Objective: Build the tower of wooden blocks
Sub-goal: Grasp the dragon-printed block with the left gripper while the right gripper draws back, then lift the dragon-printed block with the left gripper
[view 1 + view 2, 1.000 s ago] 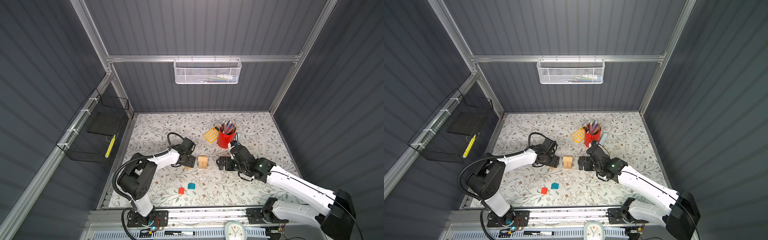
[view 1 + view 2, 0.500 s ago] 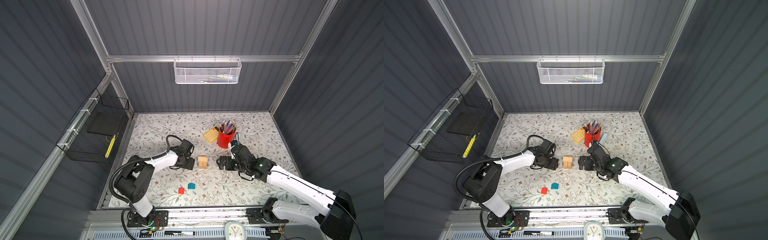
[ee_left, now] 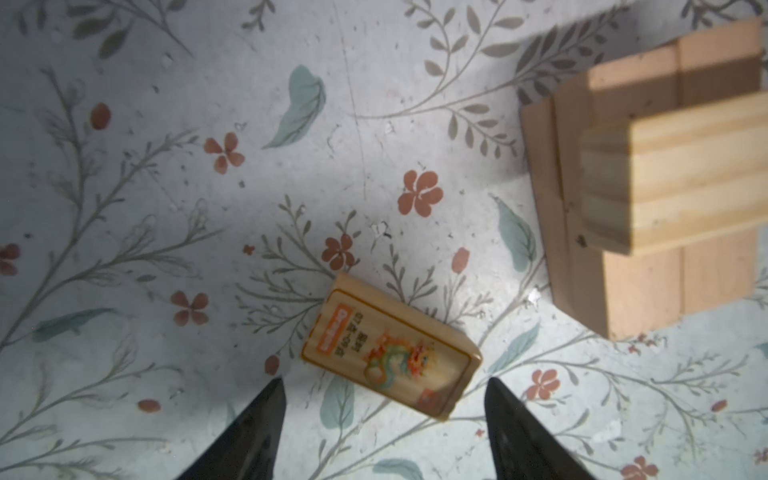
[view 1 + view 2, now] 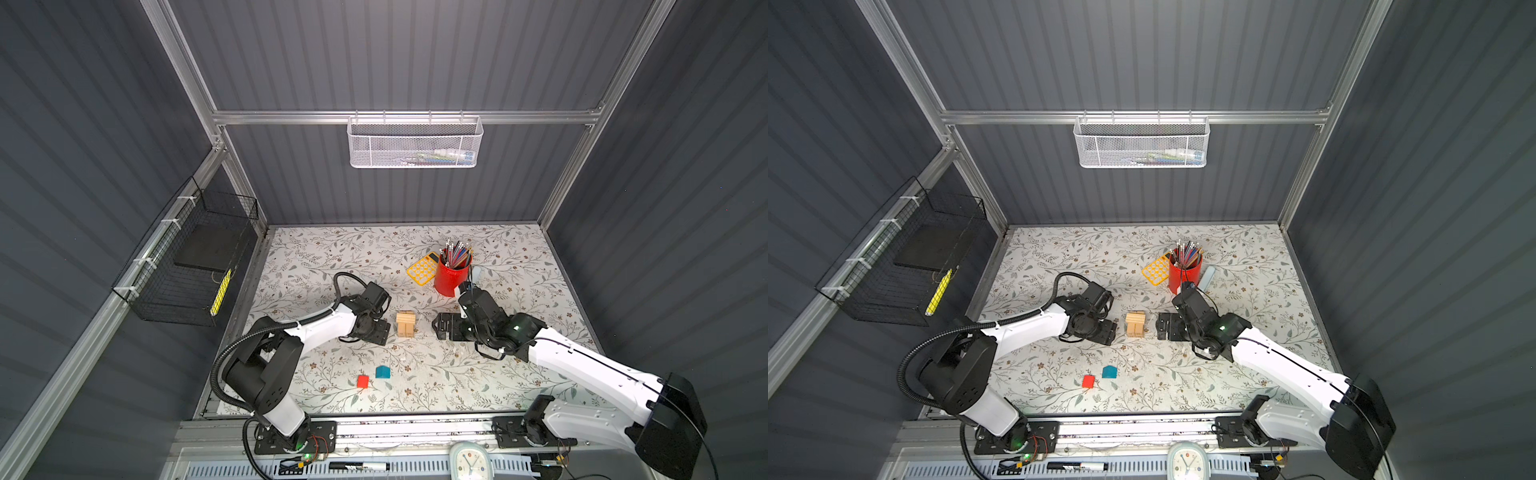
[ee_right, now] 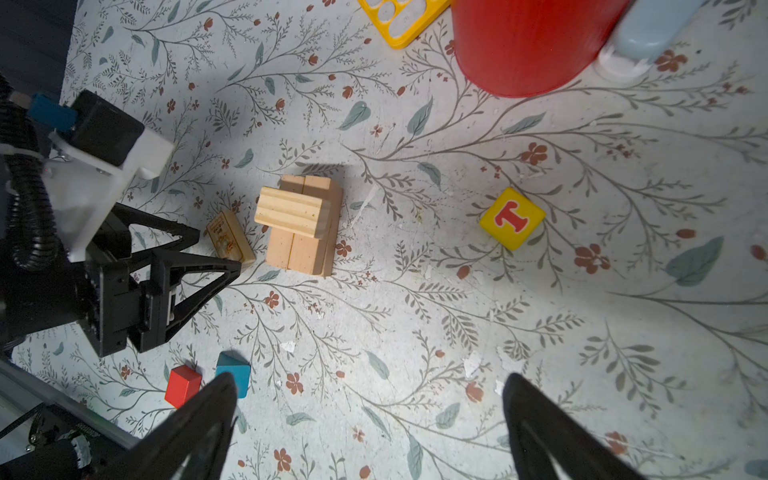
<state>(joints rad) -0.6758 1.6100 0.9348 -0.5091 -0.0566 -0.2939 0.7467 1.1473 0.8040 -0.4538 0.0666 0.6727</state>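
The wood block tower is a low stack of tan planks in crossed layers at mid-table, also seen in the left wrist view and the right wrist view. A loose plank with a printed dragon lies flat just left of it. My left gripper is open, its fingers either side of that plank without touching it. My right gripper hovers open and empty right of the tower. A yellow T cube lies ahead of it. A red cube and a teal house block lie nearer the front.
A red pencil cup and a yellow calculator stand behind the right gripper, with a pale blue object beside the cup. A black wire basket hangs on the left wall. A white mesh basket hangs on the back wall.
My left gripper has edged slightly toward the front and now covers the loose plank in the top views. The right arm and the tower have not moved.
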